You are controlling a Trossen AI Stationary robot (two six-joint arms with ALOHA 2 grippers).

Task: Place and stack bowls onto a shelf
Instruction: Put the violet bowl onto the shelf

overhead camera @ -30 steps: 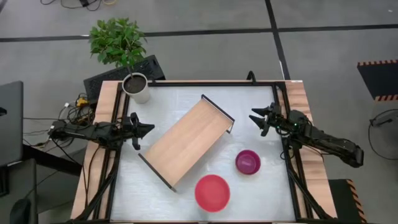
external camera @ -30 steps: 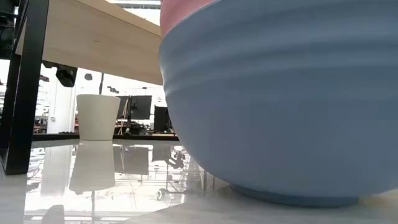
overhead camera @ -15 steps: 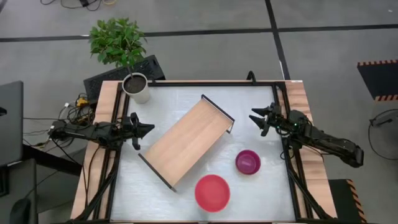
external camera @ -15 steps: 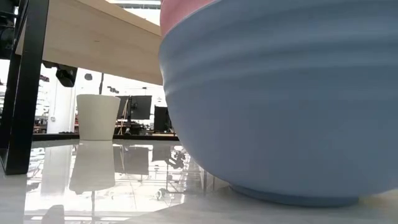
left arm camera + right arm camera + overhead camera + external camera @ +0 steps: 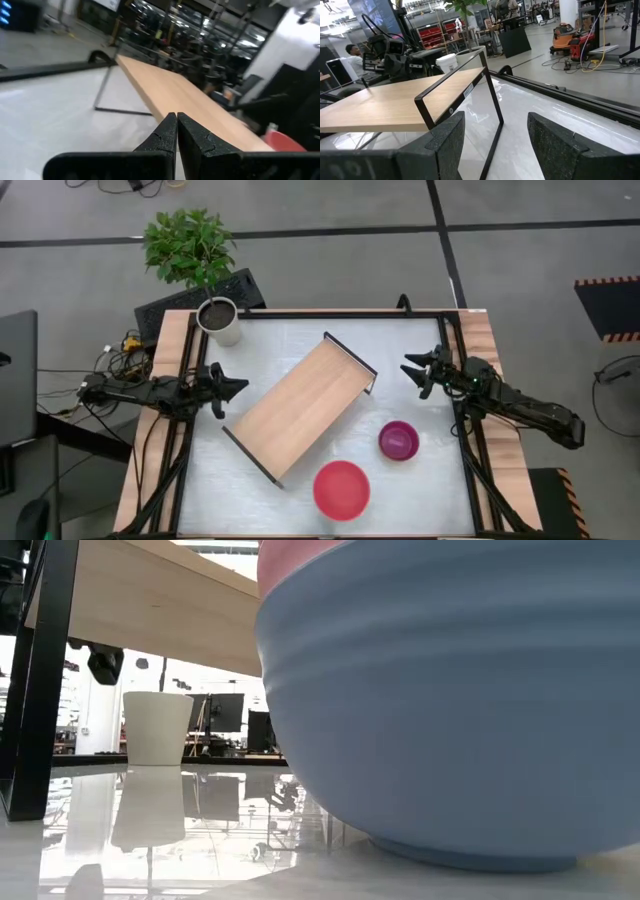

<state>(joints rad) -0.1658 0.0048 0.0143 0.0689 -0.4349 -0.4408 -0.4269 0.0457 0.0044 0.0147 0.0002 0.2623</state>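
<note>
The shelf [image 5: 300,406], a light wooden board with black frames at both short ends, stands slantwise mid-table on those frames [image 5: 38,690]. A small purple bowl [image 5: 399,440] sits upright on the table to its right. A larger bowl [image 5: 342,489] near the front edge shows pink-red from above; the low view shows its blue outer wall [image 5: 450,710] with a pink rim. My left gripper [image 5: 238,387] hovers shut at the table's left edge, pointing level at the shelf [image 5: 190,97]. My right gripper [image 5: 408,370] hovers open at the right edge, facing the shelf's far frame [image 5: 455,97].
A white plant pot [image 5: 219,321] with soil stands at the table's far left corner. Black rails [image 5: 470,440] run along the table's left and right sides. Bare white tabletop [image 5: 400,340] lies between the shelf and the far edge.
My left gripper has rolled slightly about the line it points along, staying in place and shut. The bowls and the shelf have not moved.
</note>
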